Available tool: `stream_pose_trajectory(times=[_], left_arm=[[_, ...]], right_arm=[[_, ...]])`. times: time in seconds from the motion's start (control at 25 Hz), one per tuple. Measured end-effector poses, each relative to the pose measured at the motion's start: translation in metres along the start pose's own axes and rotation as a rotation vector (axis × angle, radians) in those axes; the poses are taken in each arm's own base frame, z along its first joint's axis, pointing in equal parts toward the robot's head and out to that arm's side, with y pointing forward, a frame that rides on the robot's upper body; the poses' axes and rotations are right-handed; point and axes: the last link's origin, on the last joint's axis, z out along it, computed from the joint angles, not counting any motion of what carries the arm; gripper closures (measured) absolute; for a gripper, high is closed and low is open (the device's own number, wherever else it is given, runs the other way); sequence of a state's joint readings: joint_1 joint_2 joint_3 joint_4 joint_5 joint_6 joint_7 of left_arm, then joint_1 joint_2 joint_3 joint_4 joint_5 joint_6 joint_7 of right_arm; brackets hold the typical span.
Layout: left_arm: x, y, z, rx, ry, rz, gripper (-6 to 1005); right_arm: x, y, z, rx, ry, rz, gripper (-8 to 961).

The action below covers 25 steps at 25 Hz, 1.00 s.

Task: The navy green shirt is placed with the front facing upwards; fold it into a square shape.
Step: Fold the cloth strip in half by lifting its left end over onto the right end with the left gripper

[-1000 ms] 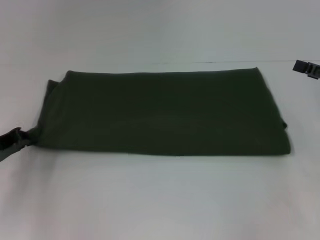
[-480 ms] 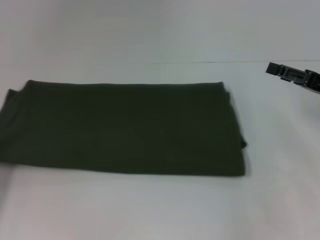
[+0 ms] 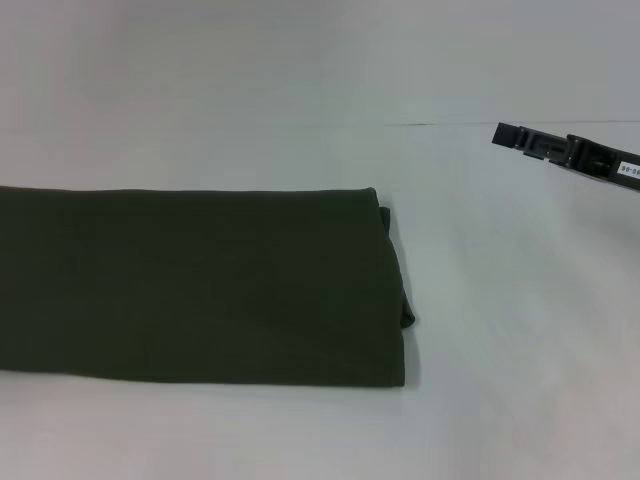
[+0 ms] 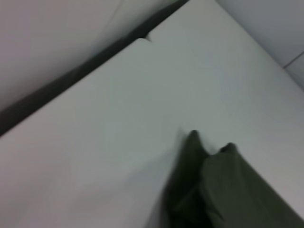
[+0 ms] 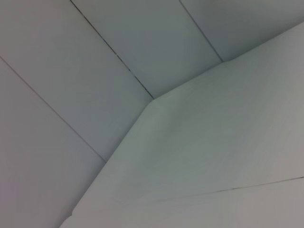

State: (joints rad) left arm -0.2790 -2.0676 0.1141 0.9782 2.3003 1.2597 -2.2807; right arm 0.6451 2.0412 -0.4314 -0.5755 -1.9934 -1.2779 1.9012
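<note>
**Folded shirt on the left, right claw high and clear of it**

From the head view I see the navy green shirt (image 3: pixel 195 285) lying flat on the white surface (image 3: pixel 500 400) as a long folded band, plain dark green side up. It fills the left and middle of the view and runs off the left edge, so I cannot see its far-left end. Its right end is a stacked fold, with a small lip of cloth poking out past the corner.

The right claw (image 3: pixel 510 137) reaches in from the upper right edge, well apart from the shirt and beyond its right end. The arm comes in nearly level, tilted slightly, with the tip pointing toward the left. Only the dark tip and part of the body show; I cannot tell whether its fingers are spread or pressed together.

The left claw does not show in any view, but it is nearly closed, most likely gripping the shirt. My left wrist camera shows a bunched, peaked end of the shirt (image 4: pixel 223 185) raised off the surface (image 4: pixel 95 156). The right wrist camera shows only bare white surface (image 5: pixel 213 142) and pale panelled wall (image 5: pixel 95 57).
</note>
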Motion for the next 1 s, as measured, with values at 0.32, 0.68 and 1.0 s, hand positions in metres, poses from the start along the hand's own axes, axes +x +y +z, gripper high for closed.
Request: stream_pose_trajectory(times=[0.32,0.68,1.0], left_arm=[[-0.004,0.096,0.027,-0.45,-0.055,0.069,938],[-0.07,0.255,0.084,-0.965,-0.301,0.17,926],[-0.18,0.262,0.111,-0.956,-0.457,0.099,916]], right_arm=[[0.008,-0.003,-0.006,0.005,0.009,-0.007,53],[0.015,-0.014,-0.036,0.006,0.011,-0.009,53],[0.016,-0.03,-0.068,0.057,0.011,-0.018,54]])
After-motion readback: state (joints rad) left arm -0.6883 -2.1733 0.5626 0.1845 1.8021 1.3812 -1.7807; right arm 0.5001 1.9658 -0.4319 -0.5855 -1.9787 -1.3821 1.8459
